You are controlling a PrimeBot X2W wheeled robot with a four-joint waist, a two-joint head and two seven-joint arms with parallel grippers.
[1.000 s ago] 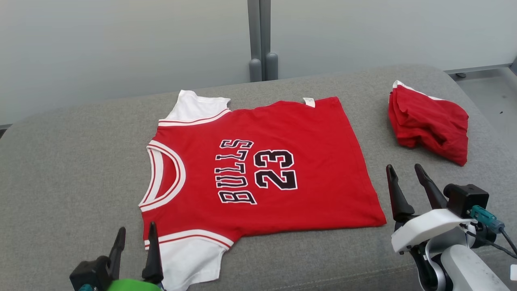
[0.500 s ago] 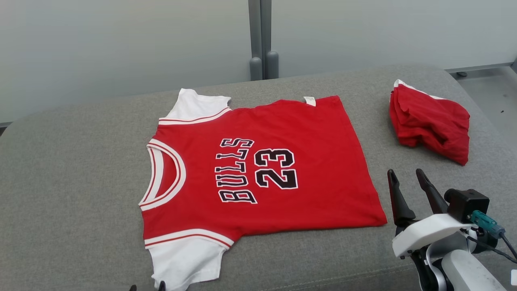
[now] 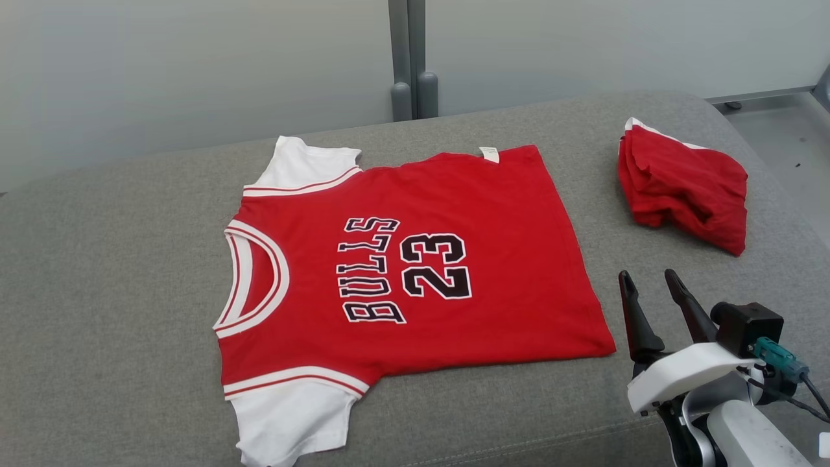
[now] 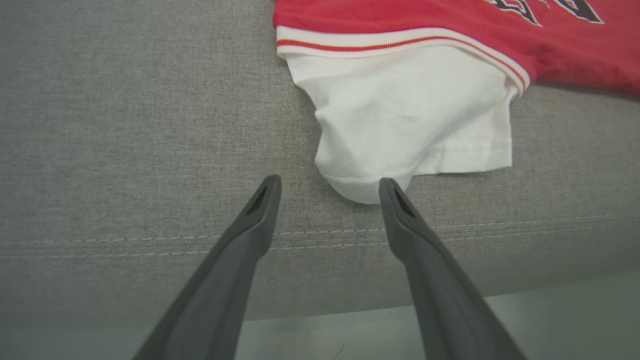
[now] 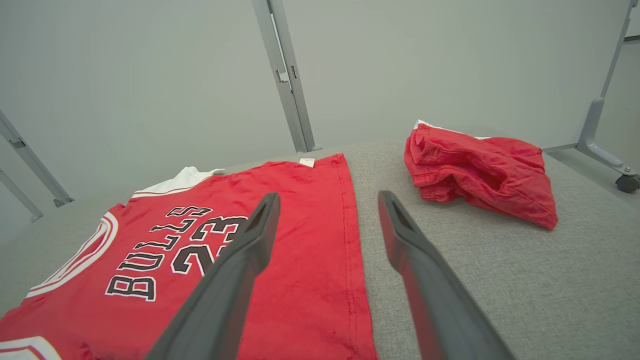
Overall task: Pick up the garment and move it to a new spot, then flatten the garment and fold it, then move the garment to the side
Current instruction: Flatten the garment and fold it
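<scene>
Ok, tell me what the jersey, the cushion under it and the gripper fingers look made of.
Jersey: soft matte knit, probably cotton; it lies limp with faint creases and a stitched hem. Cushion: grey woven upholstery cloth, flecked weave, stitched seam. Fingers: smooth matte dark plastic or rubber, hard to tell which.

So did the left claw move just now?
Yes. The left claw slid back toward the robot: earlier its tips stood up beside the jersey's white sleeve, now they sit at the sleeve's lowest hem, near the couch's front edge.
</scene>
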